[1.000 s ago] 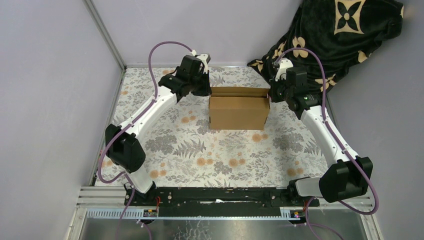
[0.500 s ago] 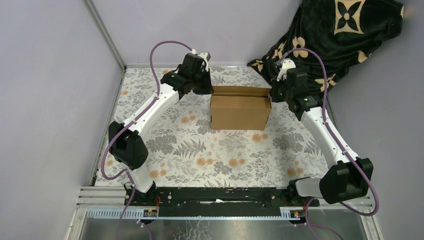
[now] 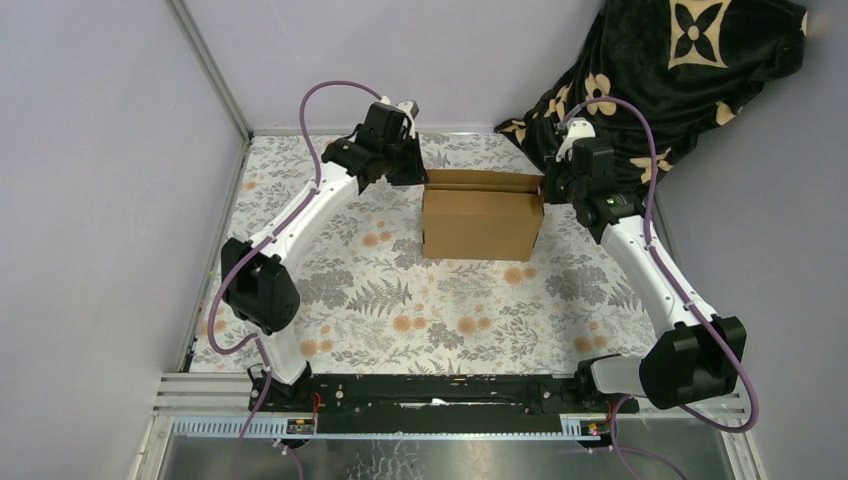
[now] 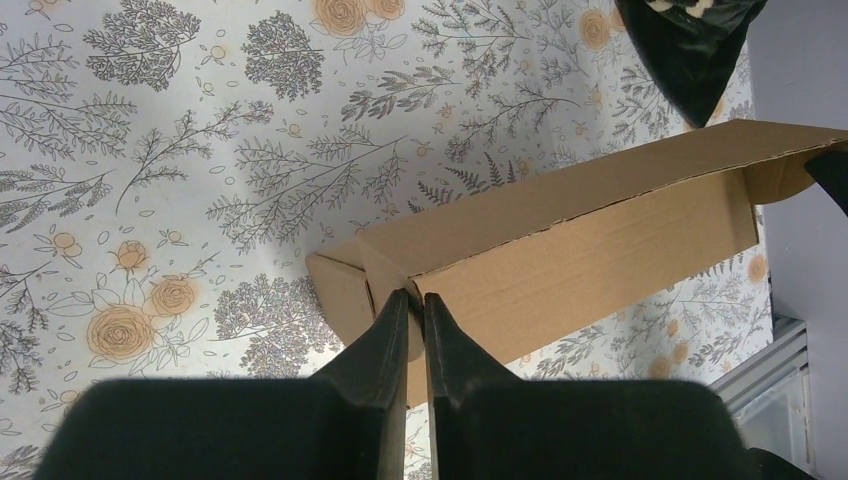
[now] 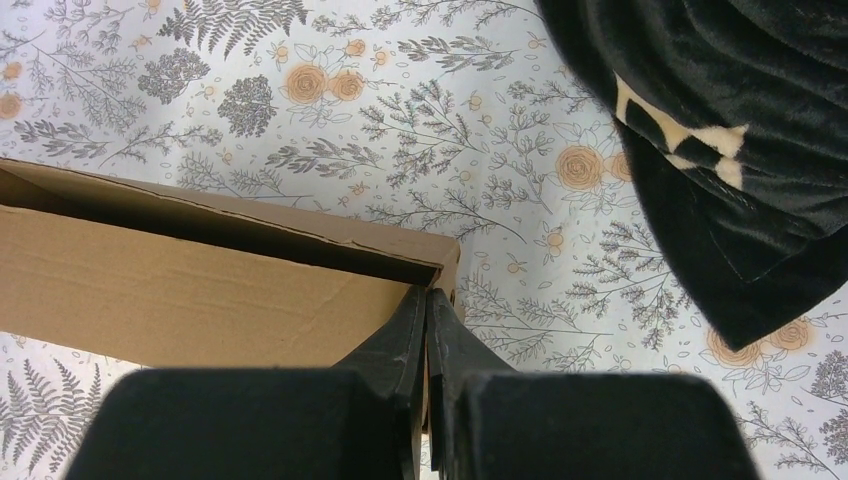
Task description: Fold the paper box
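Note:
The paper box (image 3: pixel 480 225) is plain brown cardboard, partly formed, and stands at the far middle of the floral table with its long front wall facing me and its top open. My left gripper (image 3: pixel 416 180) is at its left end. In the left wrist view the left gripper (image 4: pixel 415 298) is shut on the end flap of the box (image 4: pixel 600 260). My right gripper (image 3: pixel 547 190) is at the right end. In the right wrist view the right gripper (image 5: pixel 427 296) pinches the end wall of the box (image 5: pixel 180 290).
A black cloth with gold flower patterns (image 3: pixel 680 70) is heaped at the back right corner, close behind the right gripper, and shows as the cloth (image 5: pixel 720 150) in the right wrist view. A metal frame post (image 3: pixel 210 70) rises at the back left. Grey walls enclose the table.
The box has shifted slightly to the right, with both grippers still holding its ends. The left arm's elbow has swung right and farther from the base.

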Controlling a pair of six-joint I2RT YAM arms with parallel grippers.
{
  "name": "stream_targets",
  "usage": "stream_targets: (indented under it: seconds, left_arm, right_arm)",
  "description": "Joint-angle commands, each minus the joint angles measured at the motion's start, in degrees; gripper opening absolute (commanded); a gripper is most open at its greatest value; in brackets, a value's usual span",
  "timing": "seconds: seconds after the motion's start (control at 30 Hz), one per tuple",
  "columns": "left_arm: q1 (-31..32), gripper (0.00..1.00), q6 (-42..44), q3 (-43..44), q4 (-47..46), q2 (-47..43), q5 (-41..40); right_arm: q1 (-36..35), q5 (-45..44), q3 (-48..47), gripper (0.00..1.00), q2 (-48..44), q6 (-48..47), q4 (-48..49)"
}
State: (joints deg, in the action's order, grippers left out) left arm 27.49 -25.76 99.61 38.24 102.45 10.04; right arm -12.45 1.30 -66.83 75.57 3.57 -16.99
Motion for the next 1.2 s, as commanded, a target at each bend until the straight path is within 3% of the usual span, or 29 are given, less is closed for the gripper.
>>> stream_targets:
  seconds: [0.0,0.2,0.57,0.73,1.17]
  left_arm:
    - [1.16,0.12,-2.64,1.41,-0.12,1.77,9.12]
    - [0.77,0.11,-2.19,0.06,-0.35,1.21,9.49]
    - [1.14,0.11,-1.77,-4.2,-1.73,-1.69,8.39]
    - [1.96,0.1,-1.41,-6.19,-2.5,-2.78,7.77]
    - [4.6,0.09,-1.92,-10.41,-5.0,-4.01,5.93]
  right_arm:
    - [-3.92,7.1,1.15,0.0,-0.64,3.92,1.7]
    - [-5.43,6.13,-0.17,0.0,0.09,4.19,0.88]
    - [-5.48,4.24,0.38,0.09,-1.91,2.85,-3.4]
    - [-5.48,3.47,2.86,0.01,-3.71,2.14,-2.81]
    - [-5.48,1.47,9.52,0.0,-7.39,0.89,0.1]
